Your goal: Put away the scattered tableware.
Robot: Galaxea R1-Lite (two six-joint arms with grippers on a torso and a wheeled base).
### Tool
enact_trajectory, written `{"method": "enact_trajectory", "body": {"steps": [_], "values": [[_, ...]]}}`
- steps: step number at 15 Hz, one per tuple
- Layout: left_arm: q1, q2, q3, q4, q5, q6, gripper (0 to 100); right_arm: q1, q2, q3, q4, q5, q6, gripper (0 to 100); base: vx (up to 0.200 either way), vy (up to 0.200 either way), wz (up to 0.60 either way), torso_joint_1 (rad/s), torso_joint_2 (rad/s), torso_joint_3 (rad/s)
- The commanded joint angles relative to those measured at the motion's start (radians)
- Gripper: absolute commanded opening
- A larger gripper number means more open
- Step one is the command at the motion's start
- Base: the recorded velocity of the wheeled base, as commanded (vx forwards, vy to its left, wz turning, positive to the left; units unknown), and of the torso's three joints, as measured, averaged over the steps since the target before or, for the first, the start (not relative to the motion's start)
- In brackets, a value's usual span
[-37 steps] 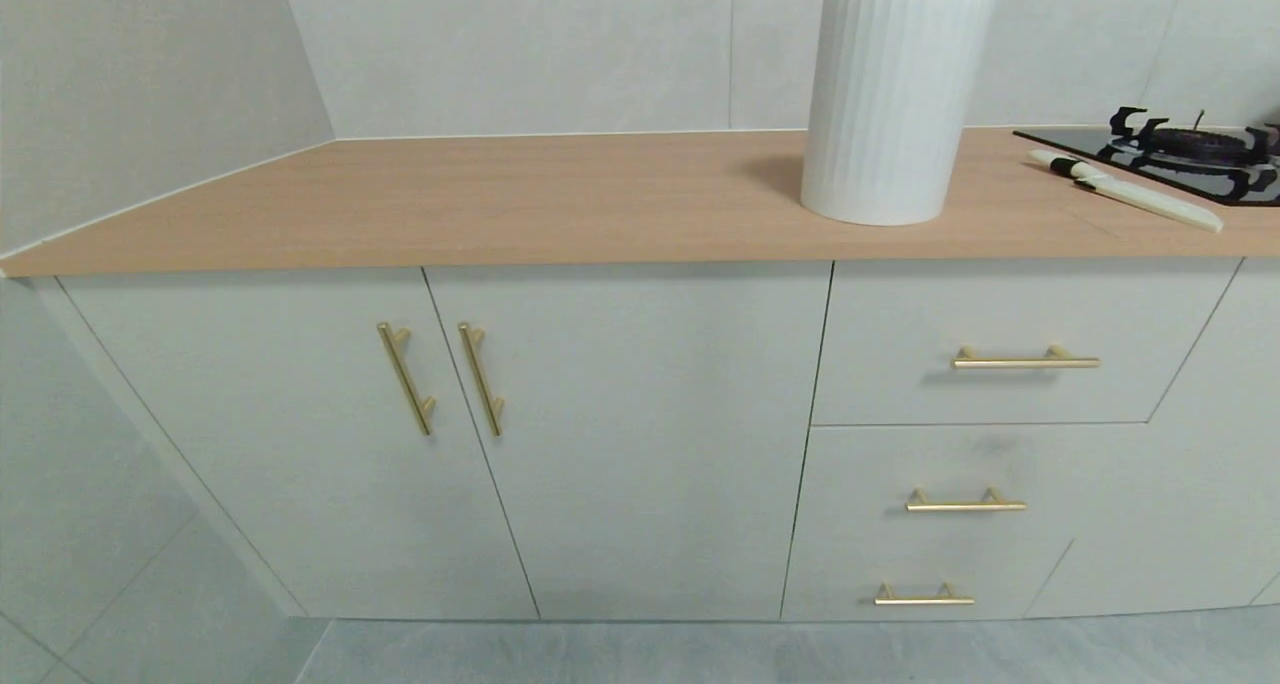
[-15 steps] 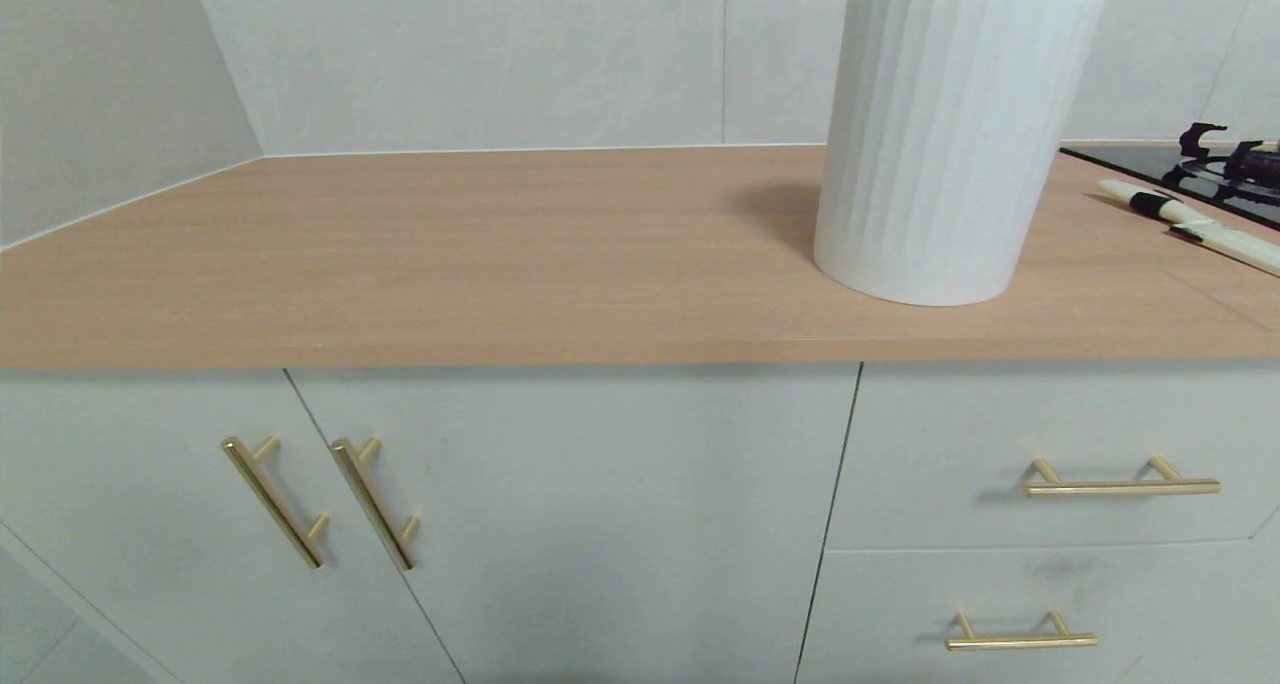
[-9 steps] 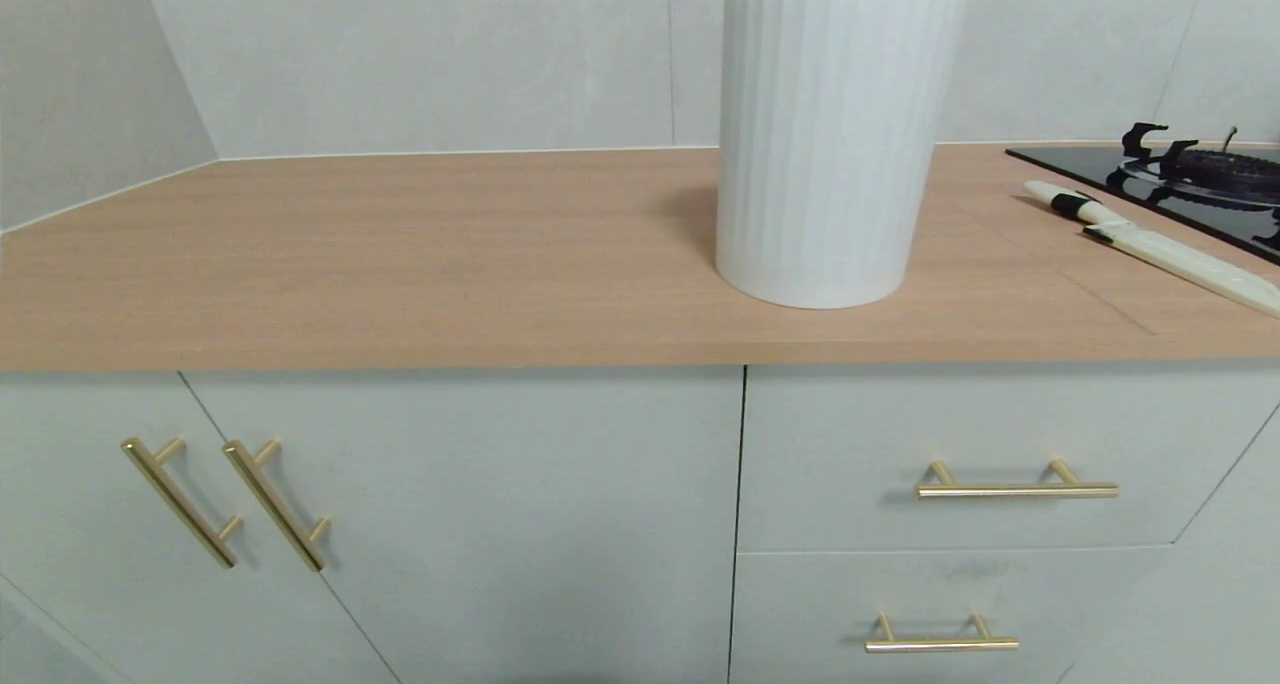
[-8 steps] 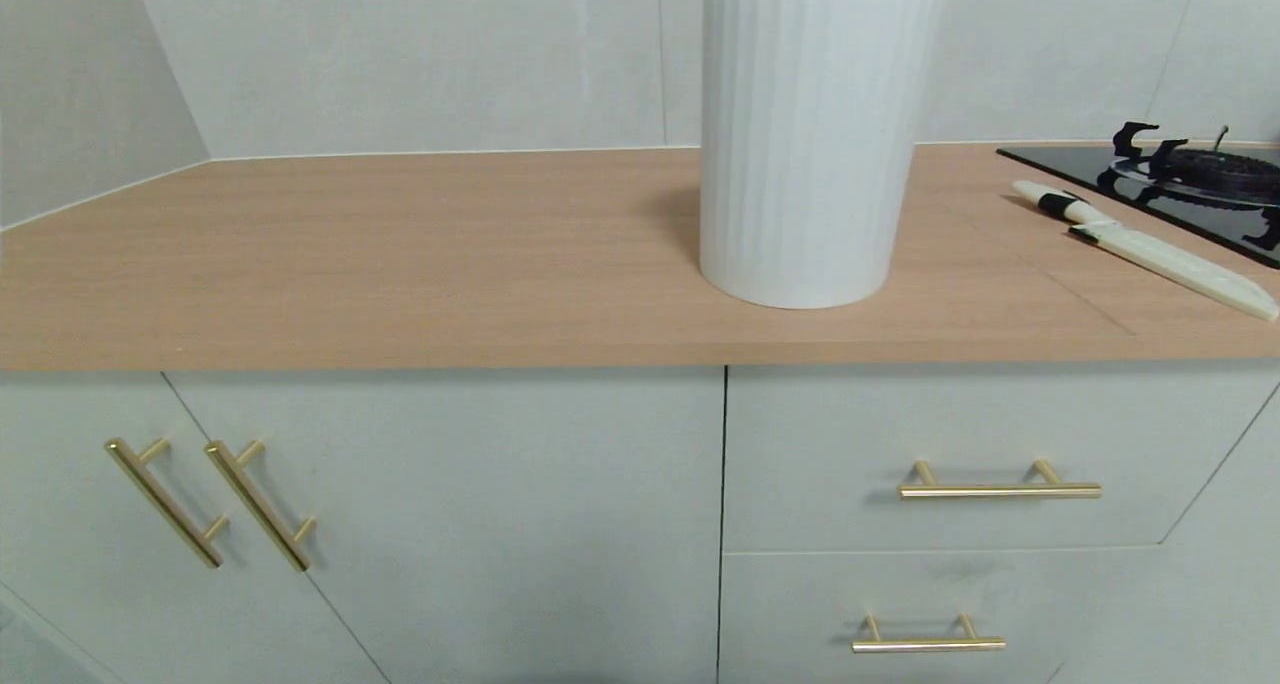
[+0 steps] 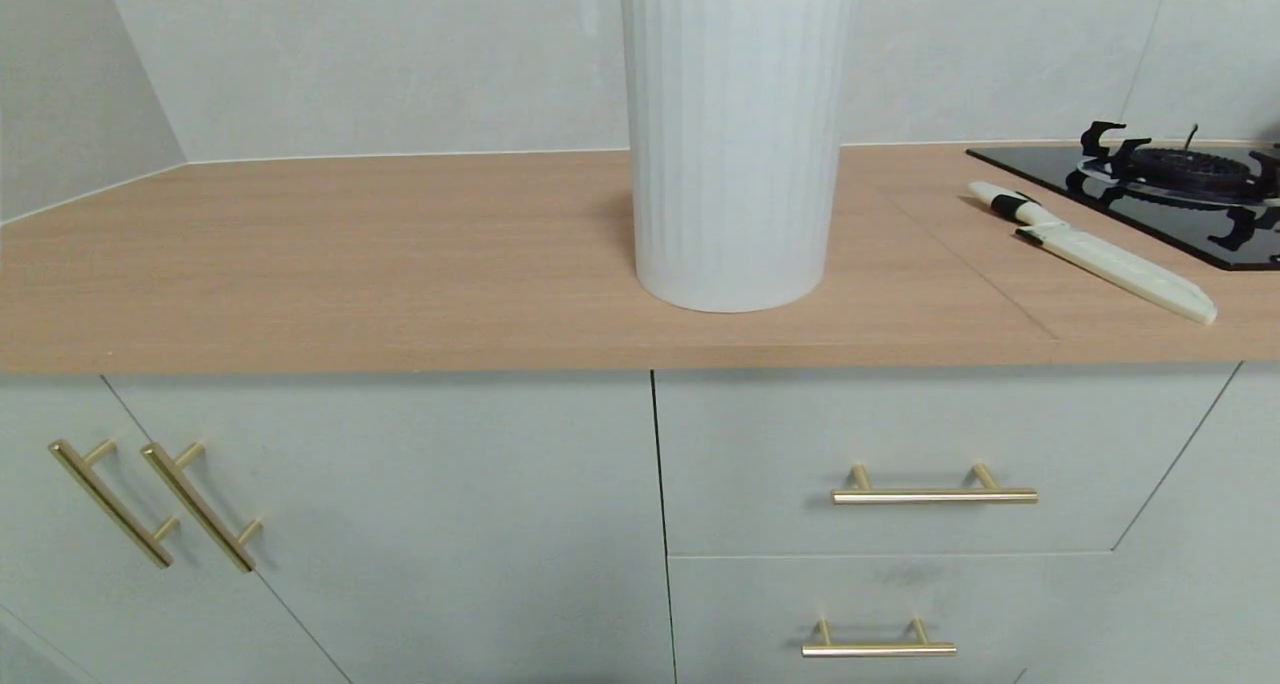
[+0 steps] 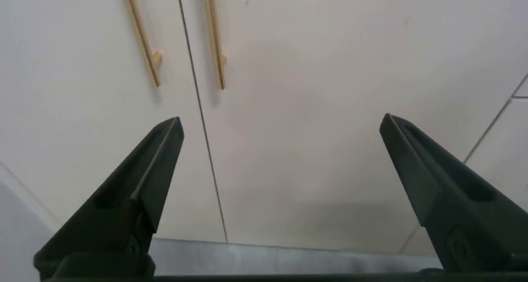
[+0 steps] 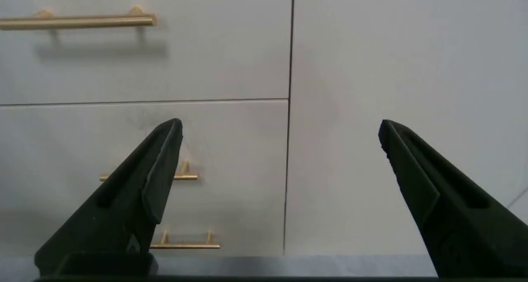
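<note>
The knife (image 5: 1095, 254) lies flat at the right of the head view, on the counter (image 5: 350, 264) between the tall white holder (image 5: 735, 144) and the stove (image 5: 1170, 189). It looks light, stiff and probably slippery, so the banded handle seems the safest hold. The left gripper (image 6: 279, 125) and right gripper (image 7: 279, 127) gape wide, empty, facing the cupboard fronts, well apart from the knife.

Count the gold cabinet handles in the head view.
4. Left: outer door handle, inner door handle. Right: upper drawer handle, lower drawer handle. Others may lie below the view.
</note>
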Motion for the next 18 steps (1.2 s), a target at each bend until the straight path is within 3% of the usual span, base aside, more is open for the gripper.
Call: {"method": "enact_trajectory", "body": {"steps": [1,4,8,18], "values": [[0.0,0.0,0.0,0.0,0.001,-0.001,100,-0.001,0.001,0.0,0.0,0.0,0.0,100,0.0,0.0,0.0,0.0,0.0,0.0],[0.0,0.0,0.0,0.0,0.001,-0.001,100,-0.001,0.001,0.0,0.0,0.0,0.0,100,0.0,0.0,0.0,0.0,0.0,0.0],[0.0,0.0,0.0,0.0,0.001,-0.001,100,-0.001,0.001,0.0,0.0,0.0,0.0,100,0.0,0.0,0.0,0.023,-0.21,-0.29],[0.0,0.0,0.0,0.0,0.001,-0.001,100,-0.001,0.001,0.0,0.0,-0.002,0.002,100,0.0,0.0,0.0,0.118,-0.49,-0.333]]}}
